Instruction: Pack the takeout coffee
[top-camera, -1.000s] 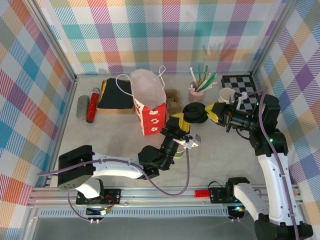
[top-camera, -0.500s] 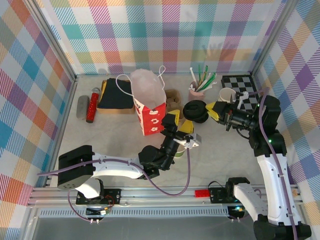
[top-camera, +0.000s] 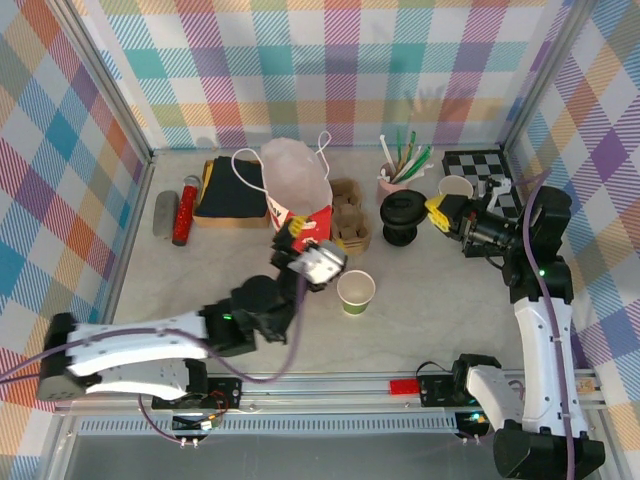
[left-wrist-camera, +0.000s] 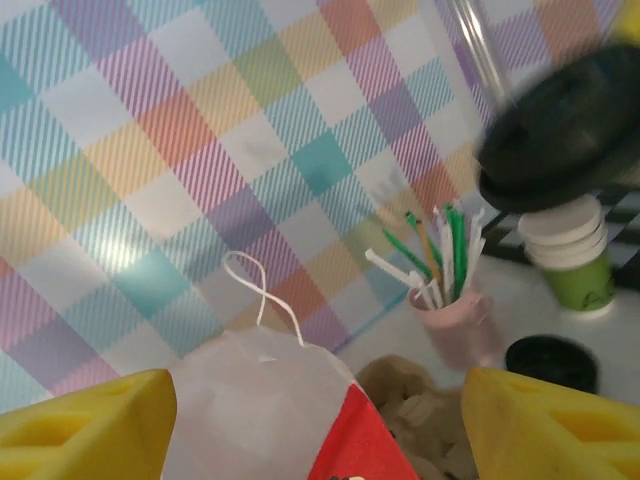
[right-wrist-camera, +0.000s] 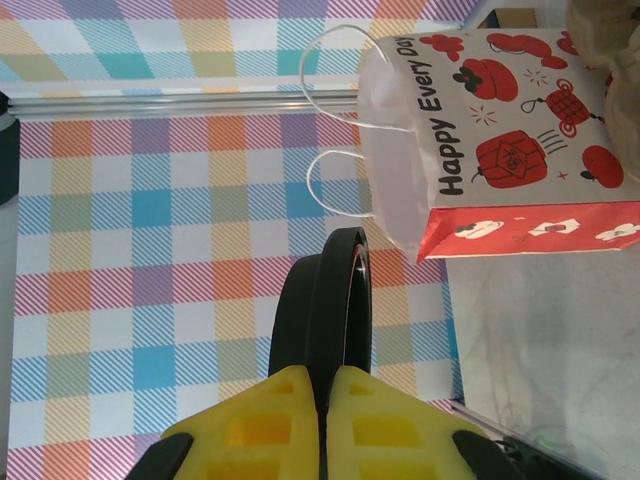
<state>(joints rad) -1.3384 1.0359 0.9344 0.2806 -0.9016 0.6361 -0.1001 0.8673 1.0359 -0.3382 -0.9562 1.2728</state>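
Black against the plaid, the lid sat pinched by its rim in my right jaws, which were closed hard on it. It showed edge-on in the right wrist view and, from above, hung about level, off to the right of the red-and-white bag. My left jaws stood wide with nothing between them, close against the bag's near side. The takeout coffee, as I judged it, was not yet capped: the green-banded cup stood upright and open on the bench, right of the bag and nearer my bases than the bag's foot. From the held lid, that cup lay back toward my bases and toward the bag. My left jaws were the nearer pair, but the lid was in my right, so I reckoned capping would be the right arm's reach
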